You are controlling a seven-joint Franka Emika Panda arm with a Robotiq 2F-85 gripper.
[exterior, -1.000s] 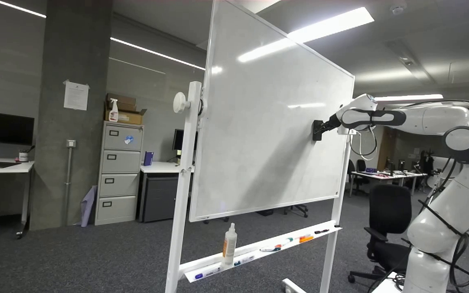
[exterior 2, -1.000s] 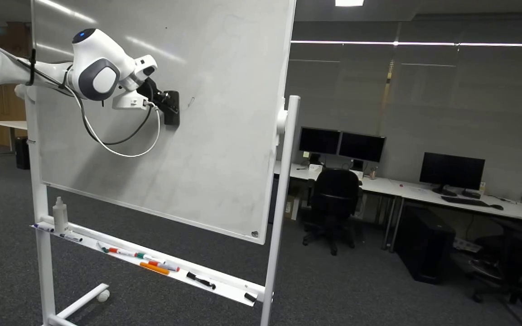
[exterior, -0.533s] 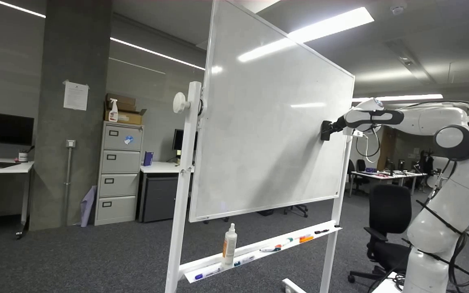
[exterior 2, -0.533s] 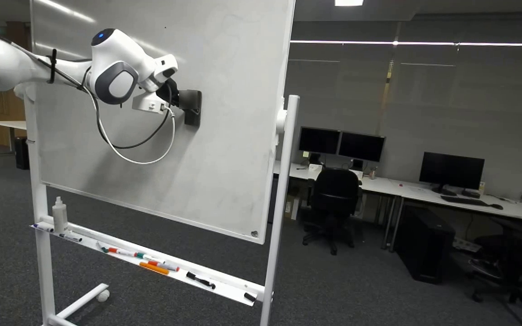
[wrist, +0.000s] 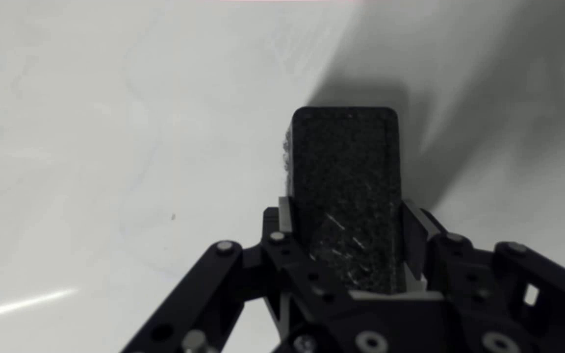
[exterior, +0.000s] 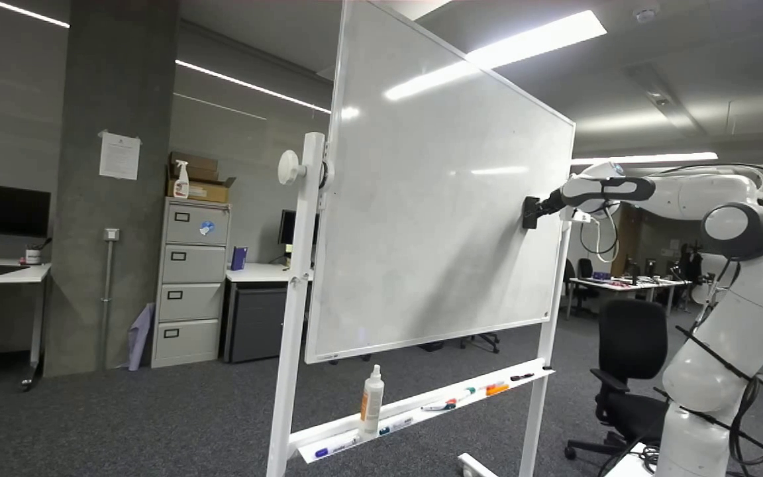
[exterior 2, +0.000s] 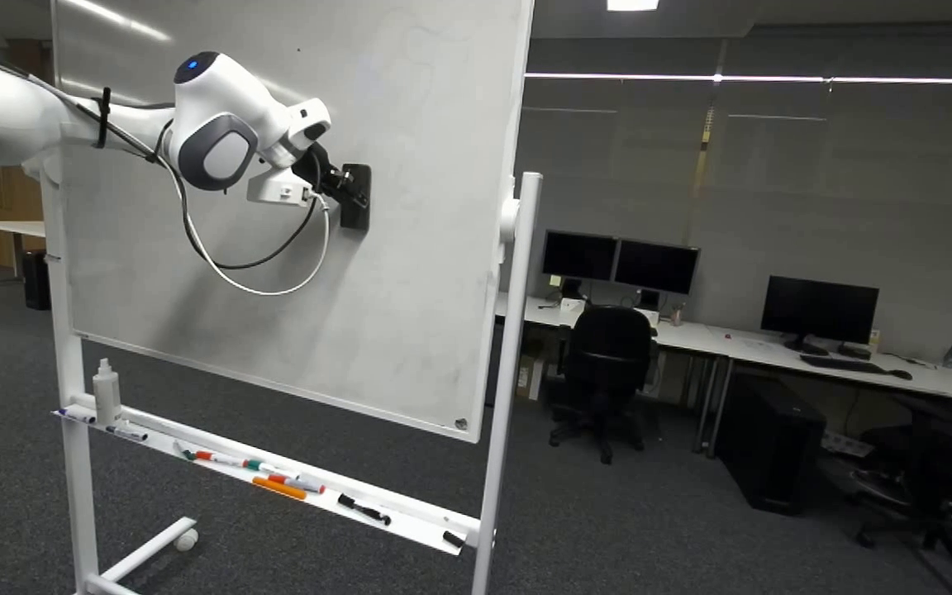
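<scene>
Office interior: dark carpet, a grey pillar bearing a taped paper notice, and beside it a four-drawer filing cabinet topped with cardboard boxes and a spray bottle. In an exterior view, along a grey wall: white desks carrying two black monitors and a single screen, with a wheeled black chair in front. Lighting: bright ceiling panels, thin strip lights.
</scene>
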